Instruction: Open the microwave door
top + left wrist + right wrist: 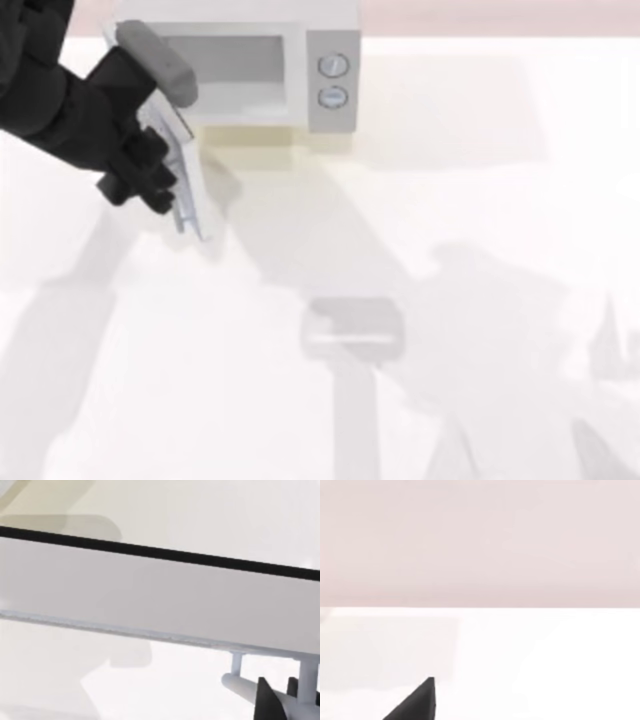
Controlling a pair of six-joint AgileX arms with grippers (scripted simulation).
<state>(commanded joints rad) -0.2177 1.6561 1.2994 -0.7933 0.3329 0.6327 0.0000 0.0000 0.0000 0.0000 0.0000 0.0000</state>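
The microwave (300, 20) stands at the back of the table, left of centre. Its cavity (235, 70) is exposed. The microwave door (196, 205) is swung out towards the front left and shows nearly edge-on from above. In the left wrist view the door (160, 595) is a wide grey panel with a dark edge. My left gripper (160, 185) is shut on the door's pale bar handle (240, 686), with dark fingers (265, 702) on either side of it. Of my right gripper only one dark fingertip (422, 700) shows, over bare table, and that arm is out of the top view.
Two round knobs (333, 65) (333, 97) sit stacked on the narrow panel at the microwave's right. The white table (450, 250) stretches to the front and right, crossed by grey shadows. A pinkish wall (480, 540) runs behind it.
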